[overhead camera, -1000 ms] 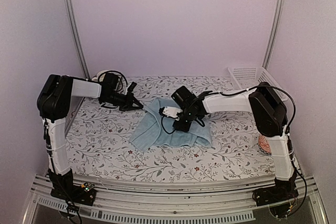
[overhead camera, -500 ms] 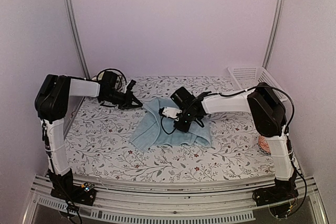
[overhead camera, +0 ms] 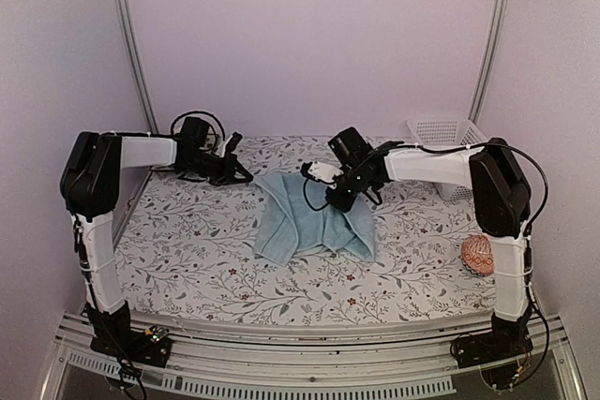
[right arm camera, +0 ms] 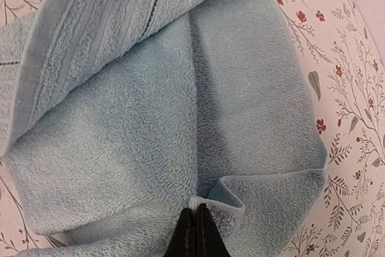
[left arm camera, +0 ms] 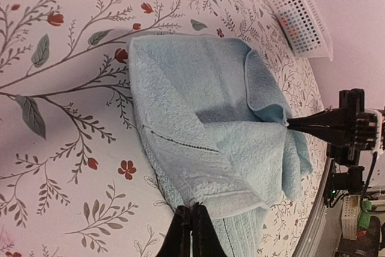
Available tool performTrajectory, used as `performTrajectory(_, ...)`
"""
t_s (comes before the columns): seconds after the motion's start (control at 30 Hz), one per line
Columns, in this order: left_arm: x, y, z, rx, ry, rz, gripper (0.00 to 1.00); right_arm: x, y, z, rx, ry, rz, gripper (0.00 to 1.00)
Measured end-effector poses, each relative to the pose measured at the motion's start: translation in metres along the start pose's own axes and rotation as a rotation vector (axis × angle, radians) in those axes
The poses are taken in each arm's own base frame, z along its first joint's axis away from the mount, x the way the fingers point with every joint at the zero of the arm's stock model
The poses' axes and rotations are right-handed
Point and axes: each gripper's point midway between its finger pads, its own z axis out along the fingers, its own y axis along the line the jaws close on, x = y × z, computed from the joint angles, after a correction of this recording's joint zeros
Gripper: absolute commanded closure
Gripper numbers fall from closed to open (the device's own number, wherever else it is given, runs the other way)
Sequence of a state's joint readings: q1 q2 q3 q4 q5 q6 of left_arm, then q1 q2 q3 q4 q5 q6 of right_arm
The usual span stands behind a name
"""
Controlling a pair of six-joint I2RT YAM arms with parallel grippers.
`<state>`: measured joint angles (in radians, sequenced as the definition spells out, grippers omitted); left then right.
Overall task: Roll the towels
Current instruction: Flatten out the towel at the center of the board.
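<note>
Jaws on both sides are pressed together: my right gripper point(right arm camera: 195, 212) pinches a raised fold of the light blue towel point(overhead camera: 314, 222), with cloth bunched around the tips. My left gripper point(left arm camera: 191, 210) sits tip-to-tip right at the towel's hem, and I can't tell whether any cloth is caught there. Towel lies crumpled and partly folded mid-table on the floral cover point(overhead camera: 187, 250), between my two arms, with the white basket point(overhead camera: 441, 130) at the far right corner and the patterned ball point(overhead camera: 477, 255) near my right arm
</note>
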<state>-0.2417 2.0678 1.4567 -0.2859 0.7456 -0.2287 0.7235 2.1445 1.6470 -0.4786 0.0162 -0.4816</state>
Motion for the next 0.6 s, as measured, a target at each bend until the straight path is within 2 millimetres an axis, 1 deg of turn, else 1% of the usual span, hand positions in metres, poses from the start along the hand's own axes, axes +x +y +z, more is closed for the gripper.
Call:
performTrajectory(0.07, 0.002, 0.001, 0.000, -0.006, 0.006, -0.006, 1.00, -0.004, -0.007, -0.009, -0.009, -0.029, 0.023, 0.98)
performTrajectory(0.13, 0.003, 0.003, 0.000, -0.016, 0.012, -0.012, 1.00, -0.007, -0.011, -0.014, -0.027, -0.051, 0.041, 0.98)
performTrajectory(0.23, 0.006, 0.006, 0.000, -0.034, 0.021, -0.020, 1.00, -0.009, -0.010, -0.017, -0.072, -0.076, 0.064, 0.98)
performTrajectory(0.33, 0.007, 0.010, -0.001, -0.060, 0.029, -0.027, 1.00, -0.006, -0.007, -0.017, -0.121, -0.085, 0.091, 0.98)
performTrajectory(0.43, 0.007, 0.015, -0.003, -0.100, 0.034, -0.035, 1.00, 0.003, -0.007, -0.017, -0.162, -0.087, 0.124, 0.98)
performTrajectory(0.6, 0.007, 0.022, -0.006, -0.149, 0.039, -0.044, 1.00, 0.026, -0.013, -0.015, -0.202, -0.068, 0.191, 0.98)
